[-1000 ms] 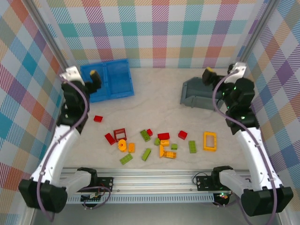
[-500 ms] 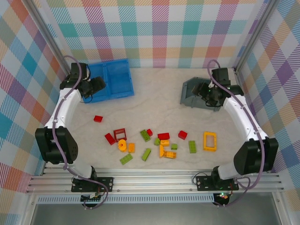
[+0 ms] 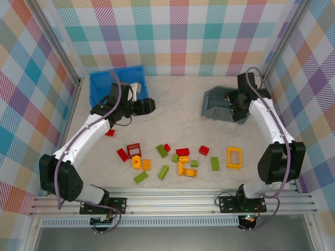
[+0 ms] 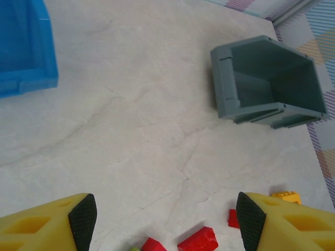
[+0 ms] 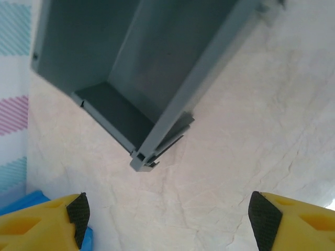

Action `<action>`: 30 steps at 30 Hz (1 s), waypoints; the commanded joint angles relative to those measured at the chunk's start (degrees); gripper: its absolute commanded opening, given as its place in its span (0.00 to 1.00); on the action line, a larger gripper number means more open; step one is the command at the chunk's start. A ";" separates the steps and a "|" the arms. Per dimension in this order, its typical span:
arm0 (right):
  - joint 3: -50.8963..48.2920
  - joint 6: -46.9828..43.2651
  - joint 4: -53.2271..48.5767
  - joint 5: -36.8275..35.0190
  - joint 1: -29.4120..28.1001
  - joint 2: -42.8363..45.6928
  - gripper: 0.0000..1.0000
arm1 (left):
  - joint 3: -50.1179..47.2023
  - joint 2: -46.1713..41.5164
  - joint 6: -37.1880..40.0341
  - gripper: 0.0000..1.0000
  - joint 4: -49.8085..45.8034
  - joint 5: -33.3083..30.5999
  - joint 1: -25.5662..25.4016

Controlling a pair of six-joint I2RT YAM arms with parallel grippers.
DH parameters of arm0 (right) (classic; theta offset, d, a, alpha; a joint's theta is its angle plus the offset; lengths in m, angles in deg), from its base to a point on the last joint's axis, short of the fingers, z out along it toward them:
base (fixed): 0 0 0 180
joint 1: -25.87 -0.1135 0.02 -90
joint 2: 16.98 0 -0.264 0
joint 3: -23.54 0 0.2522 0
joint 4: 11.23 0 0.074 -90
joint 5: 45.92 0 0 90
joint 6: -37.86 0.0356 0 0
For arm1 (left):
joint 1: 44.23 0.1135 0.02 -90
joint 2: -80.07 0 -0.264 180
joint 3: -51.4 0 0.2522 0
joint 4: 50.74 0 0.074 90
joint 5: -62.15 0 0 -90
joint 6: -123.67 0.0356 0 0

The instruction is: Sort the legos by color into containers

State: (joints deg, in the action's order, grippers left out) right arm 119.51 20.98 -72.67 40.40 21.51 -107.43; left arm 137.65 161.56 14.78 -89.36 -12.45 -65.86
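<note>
The legos, in red, green and yellow-orange, lie scattered on the near half of the table. They run from a lone red brick (image 3: 109, 133) on the left to a yellow frame (image 3: 234, 157) on the right, with a red frame (image 3: 134, 149) and a round yellow piece (image 3: 136, 162) between. My left gripper (image 3: 147, 106) hangs open and empty just right of the blue bin (image 3: 107, 83). Below it the left wrist view shows red bricks (image 4: 198, 240). My right gripper (image 3: 231, 102) is open and empty over the grey bin (image 3: 217, 107), whose inside (image 5: 146, 63) looks bare.
Checked walls close in the table at the back and both sides. The metal rail (image 3: 172, 201) with the arm bases runs along the near edge. Bare tabletop (image 3: 175, 112) lies between the two bins. A corner of the blue bin (image 5: 21, 205) shows in the right wrist view.
The left arm has swung from the blue bin's left side rightward to just beyond its right edge. The right arm came down onto the grey bin and has shifted only slightly since.
</note>
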 commanded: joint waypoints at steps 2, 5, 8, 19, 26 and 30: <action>-1.73 9.45 0.41 0.53 1.63 -1.70 0.81 | -1.09 -3.81 -0.80 0.74 4.07 -1.14 -2.37; -1.40 9.17 2.21 1.92 2.56 -4.77 0.75 | -2.11 -5.80 -1.21 0.75 4.42 -1.33 -2.97; -0.82 6.90 7.69 5.04 3.21 -8.24 0.71 | -2.98 -7.39 -1.29 0.76 4.34 -1.00 -3.14; 6.94 0.51 3.13 6.49 3.39 -16.86 0.46 | -4.32 -11.63 -2.56 0.77 3.69 1.04 -3.42; 11.93 -9.82 -3.67 0.61 3.40 -18.77 0.18 | -3.98 -13.49 -1.45 0.77 0.41 -0.92 -3.42; 15.06 -17.89 -6.38 -1.78 3.49 -20.21 0.12 | -2.19 -12.33 -1.85 0.79 -4.55 -8.86 -3.08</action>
State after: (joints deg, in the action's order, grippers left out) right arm 131.53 11.30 -74.77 42.03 24.94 -126.47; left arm 133.63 149.00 13.29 -88.95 -15.36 -68.59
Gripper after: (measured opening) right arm 0.141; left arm 0.778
